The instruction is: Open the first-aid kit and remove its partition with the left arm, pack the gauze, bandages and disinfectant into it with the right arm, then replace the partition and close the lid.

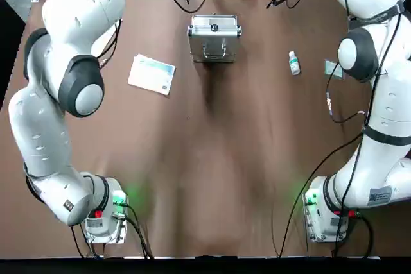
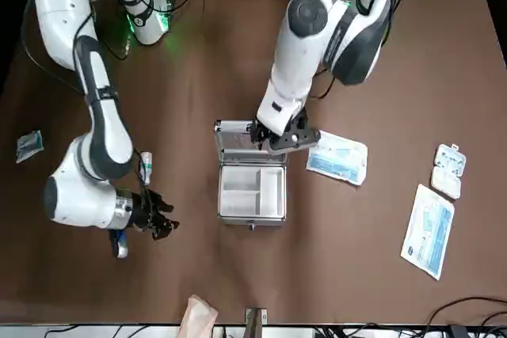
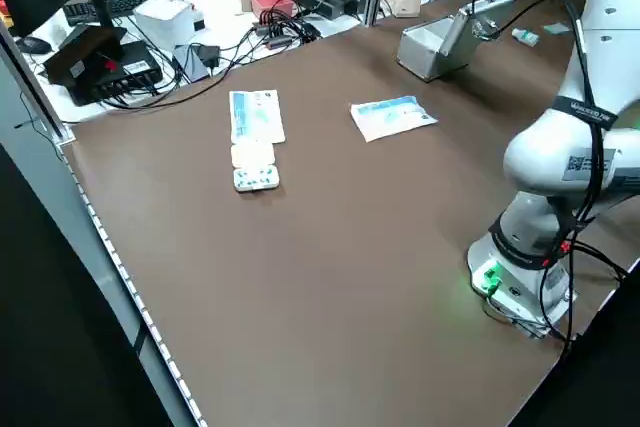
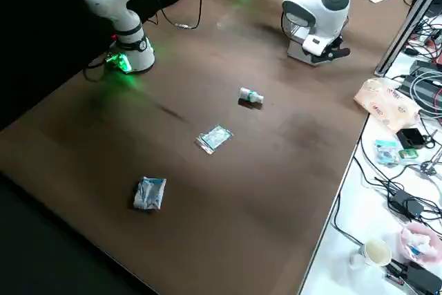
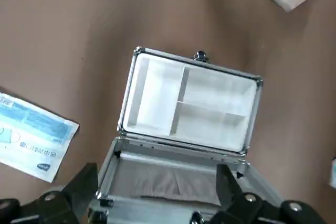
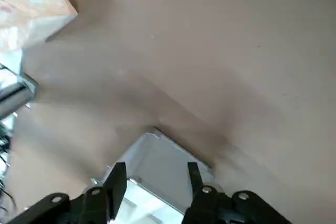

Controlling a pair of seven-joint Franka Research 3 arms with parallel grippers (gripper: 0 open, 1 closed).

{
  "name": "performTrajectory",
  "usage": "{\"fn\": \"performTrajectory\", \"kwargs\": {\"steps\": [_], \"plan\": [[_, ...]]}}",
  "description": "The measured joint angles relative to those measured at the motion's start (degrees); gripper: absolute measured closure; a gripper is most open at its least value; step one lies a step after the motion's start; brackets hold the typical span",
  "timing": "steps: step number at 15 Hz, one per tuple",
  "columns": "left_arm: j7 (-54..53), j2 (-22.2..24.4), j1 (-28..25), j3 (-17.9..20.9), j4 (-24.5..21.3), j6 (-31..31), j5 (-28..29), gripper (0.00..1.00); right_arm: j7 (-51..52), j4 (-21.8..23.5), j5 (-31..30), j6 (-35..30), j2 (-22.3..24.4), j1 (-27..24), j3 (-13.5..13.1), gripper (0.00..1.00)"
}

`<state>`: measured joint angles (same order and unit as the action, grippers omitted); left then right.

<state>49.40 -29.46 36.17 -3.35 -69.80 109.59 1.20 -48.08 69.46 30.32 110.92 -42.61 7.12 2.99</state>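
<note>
First-aid kit [image 2: 251, 178]: far-centre counter [image 2: 380, 259], lid [image 2: 238, 138] raised, opening faces away from the arm bases.
Partition [image 5: 186, 106]: inside, long axis across kit.
Left claw [image 2: 279, 138]: fingers apart at lid.
Right claw [image 2: 158, 223]: fingers apart, empty.

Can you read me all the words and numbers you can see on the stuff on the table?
No words or numbers are clear enough to quote.
Flat blue-white pack beside the open first-aid kit: printed lines, too blurred to read.
Disinfectant: green label, too small to read.
Long blue-white packet: print too small to read.
Sticker on the right arm's base: too small to read.
</note>
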Motion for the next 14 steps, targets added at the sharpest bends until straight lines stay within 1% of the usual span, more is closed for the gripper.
{"fn": "performTrajectory", "kwargs": {"steps": [4, 5, 6, 10, 12, 13, 14], "plan": [[-3.06, -1.64, 0.07, 0.08, 0.01, 0.32, 0.01, 0.0, 11.94, -0.11, -0.2, -7.9, 3.63, -4.17, -0.19, 0.43], [-3.08, -1.9, 0.11, 0.08, 0.01, 0.33, 0.01, 0.0, 14.99, -0.12, -0.45, -10.2, 4.67, -5.38, -0.23, 0.4], [-3.08, -2.2, 0.14, 0.08, 0.0, 0.42, 0.01, 0.0, 17.27, -0.12, -1.35, -11.71, 5.54, -6.43, -0.24, 0.37], [-4.91, -3.21, 0.06, 0.14, 0.0, 0.99, 0.02, 0.0, 25.78, -0.1, -7.15, -12.77, 7.58, -9.44, -0.26, 0.35], [-8.25, -3.72, 0.03, 0.23, 0.0, 1.25, 0.03, 0.0, 31.11, -0.11, -9.51, -13.55, 8.33, -10.74, -0.27, 0.35], [-10.55, -4.09, 0.02, 0.27, 0.0, 1.65, 0.03, 0.0, 34.31, -0.11, -10.79, -15.0, 8.72, -11.41, -0.28, 0.35], [-14.81, -5.11, 0.02, 0.51, -0.01, 3.94, 0.03, 0.0, 39.97, -0.11, -12.61, -17.23, 9.38, -12.57, -0.3, 0.34]]}}
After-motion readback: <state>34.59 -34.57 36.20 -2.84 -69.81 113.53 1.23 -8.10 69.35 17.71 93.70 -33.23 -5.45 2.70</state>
